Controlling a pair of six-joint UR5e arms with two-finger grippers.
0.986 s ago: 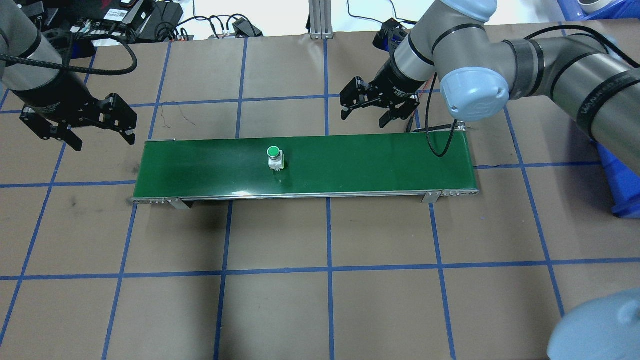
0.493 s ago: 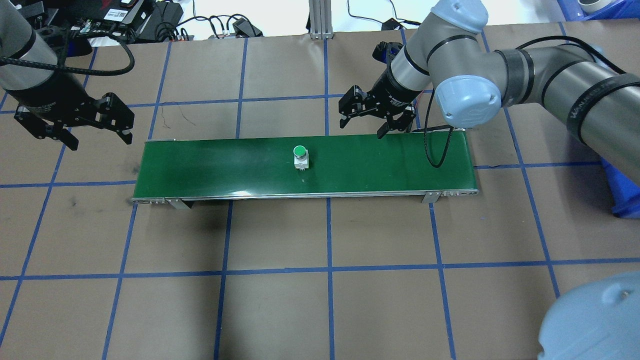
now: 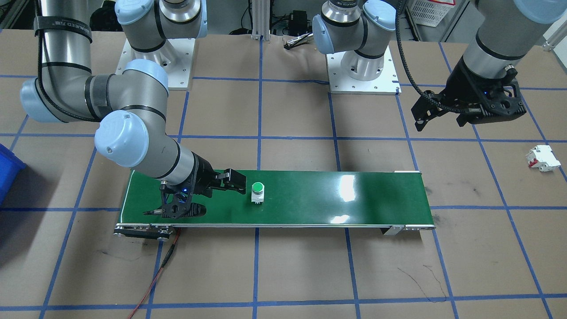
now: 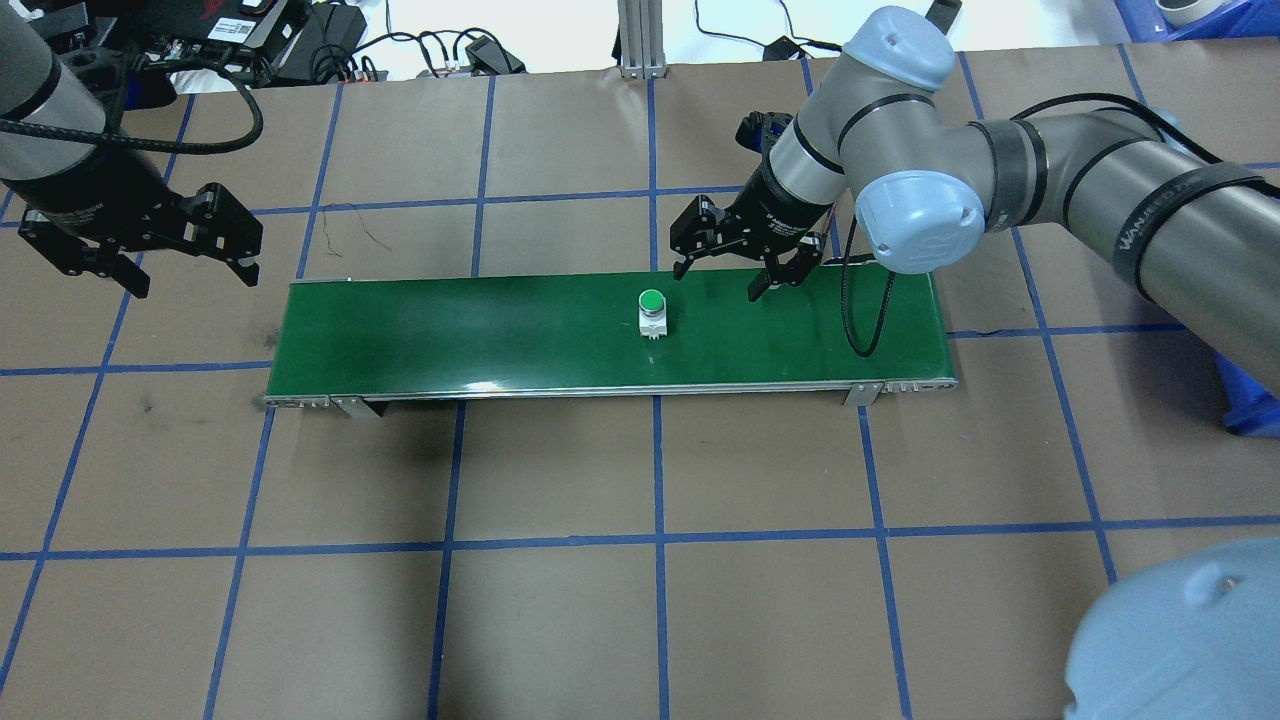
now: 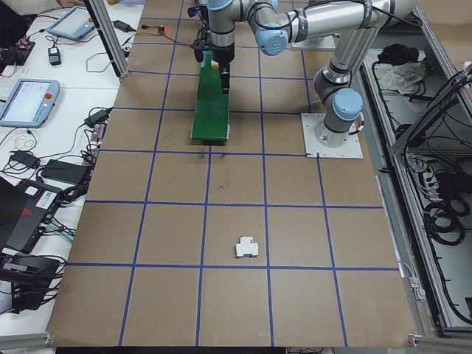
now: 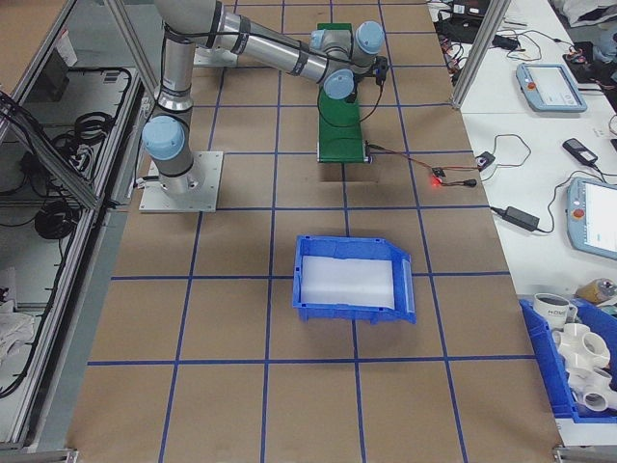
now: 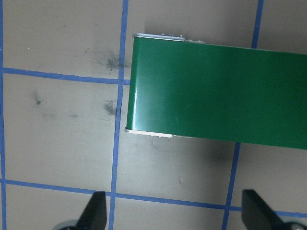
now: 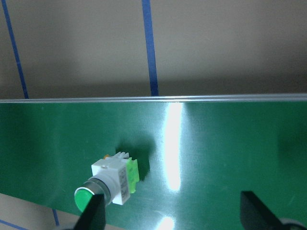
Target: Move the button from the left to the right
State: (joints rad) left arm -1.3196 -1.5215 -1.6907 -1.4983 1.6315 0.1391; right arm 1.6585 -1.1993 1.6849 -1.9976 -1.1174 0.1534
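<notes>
The button (image 4: 652, 311) stands upright on the green conveyor belt (image 4: 450, 330), just right of the belt's middle. Its green cap faces up over a white body. My right gripper (image 4: 716, 280) hangs open over the belt's far edge, a little right of the button and apart from it. In the right wrist view the button (image 8: 110, 184) sits at the lower left, close to one fingertip (image 8: 93, 213). My left gripper (image 4: 195, 283) is open and empty, off the belt's left end, and the left wrist view shows only that belt end (image 7: 216, 91).
A white block with red marks (image 3: 539, 158) lies on the brown paper far out on the robot's left. A blue bin (image 6: 352, 280) sits beyond the belt's right end. A black cable (image 4: 865, 320) loops over the belt's right part.
The button has travelled right along the belt, from left of centre to right of centre. My right gripper came down and forward onto the belt's far edge. The left gripper drifted slightly away.
</notes>
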